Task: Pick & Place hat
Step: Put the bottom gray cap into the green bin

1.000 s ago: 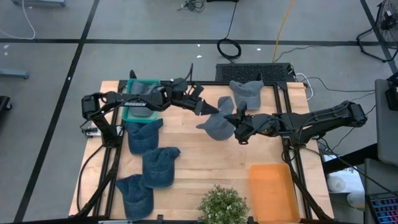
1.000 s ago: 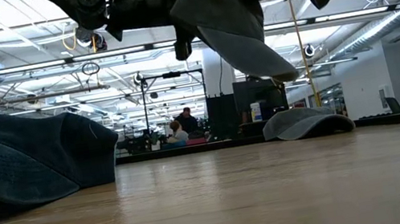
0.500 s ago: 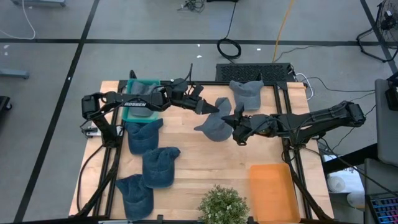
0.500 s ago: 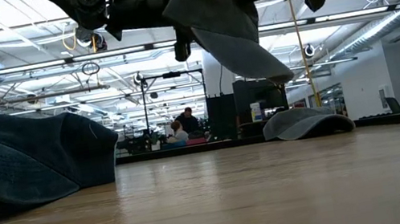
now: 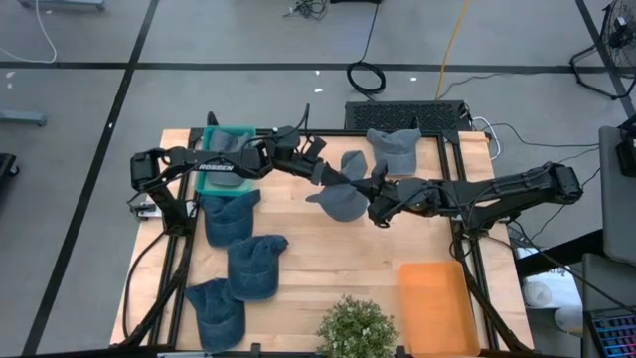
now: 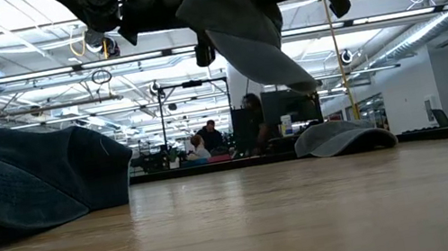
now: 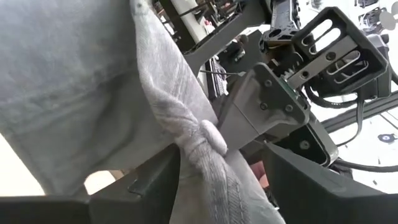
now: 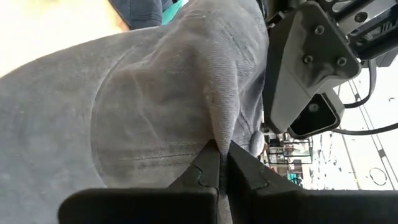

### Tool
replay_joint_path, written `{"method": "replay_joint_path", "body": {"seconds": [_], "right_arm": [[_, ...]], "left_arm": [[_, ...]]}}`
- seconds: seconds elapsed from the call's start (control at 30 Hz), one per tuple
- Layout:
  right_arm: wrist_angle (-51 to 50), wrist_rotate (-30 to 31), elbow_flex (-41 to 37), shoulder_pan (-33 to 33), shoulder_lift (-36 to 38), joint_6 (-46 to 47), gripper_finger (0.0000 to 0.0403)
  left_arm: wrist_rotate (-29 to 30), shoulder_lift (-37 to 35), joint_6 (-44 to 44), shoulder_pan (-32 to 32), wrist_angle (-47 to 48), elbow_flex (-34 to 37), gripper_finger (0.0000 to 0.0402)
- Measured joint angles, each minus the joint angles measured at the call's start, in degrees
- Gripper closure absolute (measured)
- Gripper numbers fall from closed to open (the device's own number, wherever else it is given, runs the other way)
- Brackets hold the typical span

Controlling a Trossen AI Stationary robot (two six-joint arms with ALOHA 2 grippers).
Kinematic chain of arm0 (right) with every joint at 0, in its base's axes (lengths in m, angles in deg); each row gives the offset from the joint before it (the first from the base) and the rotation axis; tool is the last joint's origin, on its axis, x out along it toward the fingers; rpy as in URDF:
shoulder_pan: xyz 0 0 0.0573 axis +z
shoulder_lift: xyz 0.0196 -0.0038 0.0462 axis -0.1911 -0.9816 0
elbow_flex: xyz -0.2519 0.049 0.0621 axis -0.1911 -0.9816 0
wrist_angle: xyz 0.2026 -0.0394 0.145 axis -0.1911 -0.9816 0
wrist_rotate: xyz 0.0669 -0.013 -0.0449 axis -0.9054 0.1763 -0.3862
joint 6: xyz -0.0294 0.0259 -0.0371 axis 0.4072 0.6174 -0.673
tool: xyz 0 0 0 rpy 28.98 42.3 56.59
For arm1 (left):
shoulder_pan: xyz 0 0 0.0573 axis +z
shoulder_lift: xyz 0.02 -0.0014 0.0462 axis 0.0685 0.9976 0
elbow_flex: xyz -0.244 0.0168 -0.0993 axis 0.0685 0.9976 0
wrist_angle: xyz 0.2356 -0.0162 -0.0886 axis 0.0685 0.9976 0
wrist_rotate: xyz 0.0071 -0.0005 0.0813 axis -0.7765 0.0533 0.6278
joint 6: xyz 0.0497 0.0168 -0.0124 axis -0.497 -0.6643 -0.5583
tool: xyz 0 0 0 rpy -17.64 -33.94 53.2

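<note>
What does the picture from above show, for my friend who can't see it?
Two dark robot arms meet over the middle of a wooden table, one grey hat held up in the right pincer and the left pincer still partly open beside it. Three blue hats lie on the left, another grey hat at the back, an orange tray on the right.

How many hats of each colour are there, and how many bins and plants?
Dark blue hats: 3
Grey hats: 3
Teal bin: 1
Orange bin: 1
Plant: 1
Total: 9
</note>
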Motion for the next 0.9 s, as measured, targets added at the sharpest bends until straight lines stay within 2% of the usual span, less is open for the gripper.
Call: {"method": "replay_joint_path", "body": {"seconds": [0.23, 0.37, 0.5, 0.77, 0.83, 0.9], "right_arm": [[-0.09, -0.03, 0.00, 0.02, 0.00, 0.30, 0.0403], [-0.17, -0.06, 0.00, 0.02, 0.00, 0.39, 0.0403], [-0.17, -0.08, 0.00, 0.02, 0.00, 0.42, 0.0403], [-0.06, -0.08, 0.00, 0.02, 0.00, 1.52, 0.0403], [-0.07, -0.14, 0.00, 0.04, 0.00, 3.14, 0.0403], [0.86, -0.11, 0.04, 0.07, 0.00, 8.96, 0.0402]], "left_arm": [[-0.91, -0.04, 1.44, 0.00, -5.73, 0.00, 0.0165], [-1.09, -0.07, 1.85, 0.07, -1.45, 0.00, 0.0173], [-1.17, -0.07, 1.10, 0.21, 0.78, 0.00, 0.0221], [-4.51, -0.07, -2.34, 1.29, 0.13, 0.00, 0.0378], [-5.65, -0.05, -5.14, 1.39, 0.19, -0.32, 0.0389], [-8.43, 0.09, -6.45, 1.44, 0.48, -1.65, 0.0388]]}}
